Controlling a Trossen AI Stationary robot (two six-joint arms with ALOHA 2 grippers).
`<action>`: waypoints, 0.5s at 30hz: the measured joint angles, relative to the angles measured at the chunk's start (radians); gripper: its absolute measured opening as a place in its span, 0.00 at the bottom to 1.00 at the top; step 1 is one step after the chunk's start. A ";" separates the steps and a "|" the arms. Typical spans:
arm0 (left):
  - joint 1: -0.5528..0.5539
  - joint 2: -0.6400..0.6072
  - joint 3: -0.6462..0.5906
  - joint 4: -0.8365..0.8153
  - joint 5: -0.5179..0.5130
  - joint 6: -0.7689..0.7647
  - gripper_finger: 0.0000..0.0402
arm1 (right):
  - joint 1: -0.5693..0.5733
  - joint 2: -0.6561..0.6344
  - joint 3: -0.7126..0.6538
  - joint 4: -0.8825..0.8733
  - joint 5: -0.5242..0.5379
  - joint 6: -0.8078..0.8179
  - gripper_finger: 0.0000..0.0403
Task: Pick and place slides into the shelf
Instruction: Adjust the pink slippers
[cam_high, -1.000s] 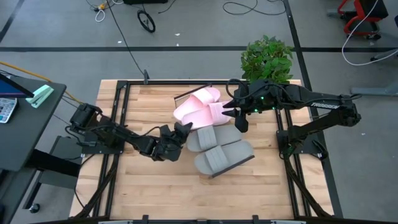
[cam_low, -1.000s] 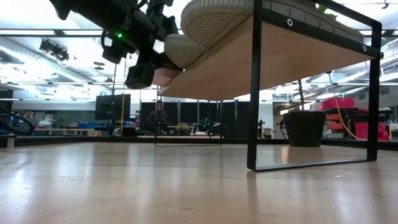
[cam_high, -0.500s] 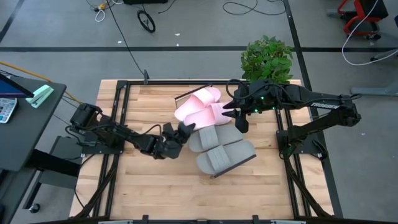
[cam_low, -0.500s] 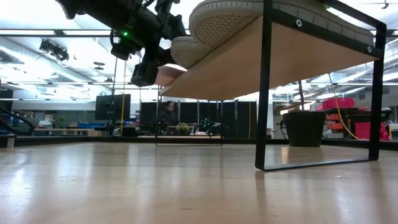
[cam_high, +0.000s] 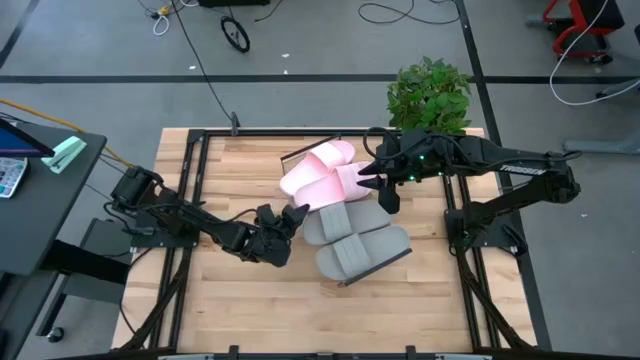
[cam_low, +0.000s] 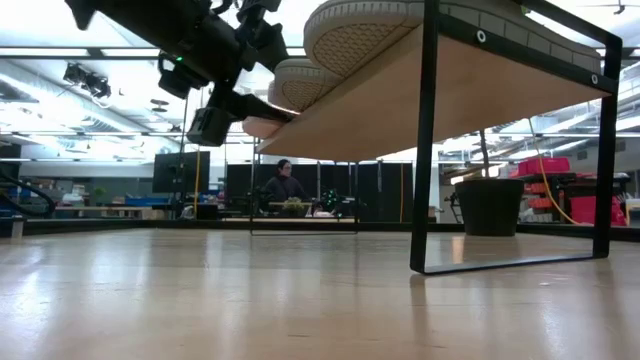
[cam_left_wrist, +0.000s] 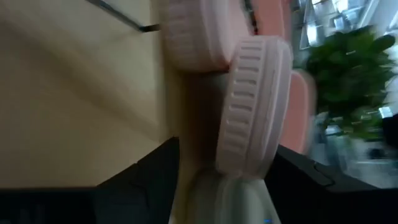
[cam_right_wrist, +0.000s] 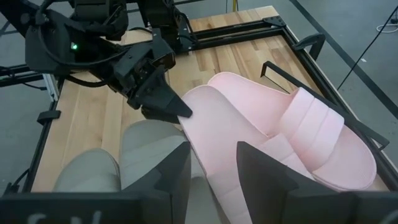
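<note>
In the centre of the high view we see all four slides on the shelf: the pink pair toward the upper part, the grey pair just below it. Our left pincer sits just left of the slides, its tips at the heel edges where pink meets grey; its fingers stand spread and hold nothing. Our right pincer reaches in from the right over the nearer pink slide; whether it pinches that slide we cannot tell. The shelf stands on the tabletop.
</note>
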 joint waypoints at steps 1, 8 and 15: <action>-0.007 0.000 -0.002 -0.009 -0.002 -0.002 0.56 | 0.000 0.000 0.000 0.000 0.000 0.000 0.33; -0.063 -0.036 -0.004 -0.162 -0.058 -0.026 0.59 | 0.000 0.000 0.000 -0.001 0.000 0.000 0.33; -0.097 -0.147 -0.004 -0.494 -0.090 -0.152 0.59 | -0.020 0.000 0.000 -0.037 0.001 0.044 0.33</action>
